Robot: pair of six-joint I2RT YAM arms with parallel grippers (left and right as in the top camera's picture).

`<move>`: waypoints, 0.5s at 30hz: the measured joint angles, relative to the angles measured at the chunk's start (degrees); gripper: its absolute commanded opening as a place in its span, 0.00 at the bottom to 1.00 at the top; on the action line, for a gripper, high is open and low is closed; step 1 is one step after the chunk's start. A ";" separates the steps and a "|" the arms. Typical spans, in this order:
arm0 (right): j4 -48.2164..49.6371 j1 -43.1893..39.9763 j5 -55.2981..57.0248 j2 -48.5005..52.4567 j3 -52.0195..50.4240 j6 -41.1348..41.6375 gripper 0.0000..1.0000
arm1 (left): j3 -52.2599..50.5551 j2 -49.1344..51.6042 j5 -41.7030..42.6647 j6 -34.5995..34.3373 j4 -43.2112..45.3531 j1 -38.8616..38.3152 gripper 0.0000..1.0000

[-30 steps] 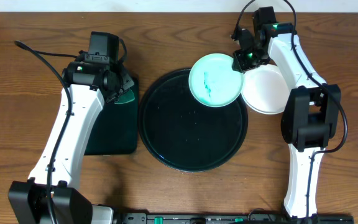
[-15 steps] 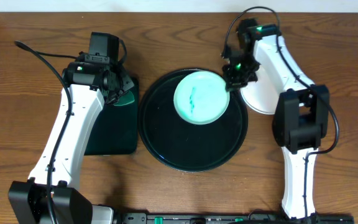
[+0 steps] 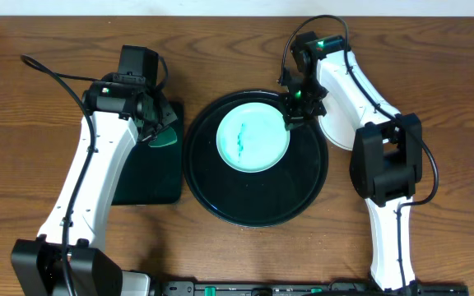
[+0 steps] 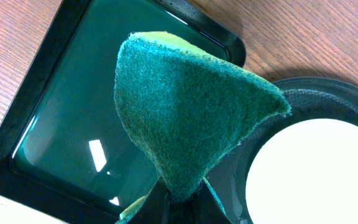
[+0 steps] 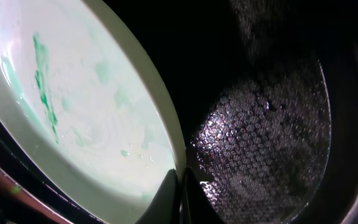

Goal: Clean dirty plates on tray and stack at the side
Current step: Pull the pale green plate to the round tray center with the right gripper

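Right pincer [image 3: 291, 118] grips dirty plate [image 3: 252, 138] by rim.

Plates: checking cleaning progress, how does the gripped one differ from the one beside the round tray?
The gripped plate shows green smears and sits over the tray, its rim pinched by the right gripper; the side plate looks white, on the table, ungripped. Both are round.

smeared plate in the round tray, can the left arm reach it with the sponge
Probably yes: the plate lies face up near the left gripper and its sponge; the right gripper pinches only the far rim.
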 measured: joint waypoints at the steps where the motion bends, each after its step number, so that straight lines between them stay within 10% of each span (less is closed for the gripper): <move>1: -0.48 0.02 -0.04 0.00 0.00 0.07 0.01 | 0.00 0.00 -0.02 0.00 0.00 0.00 0.07; 15: -1.55 2.34 2.43 0.00 0.00 1.09 0.01 | 0.00 0.00 0.00 -0.02 -0.02 0.00 0.07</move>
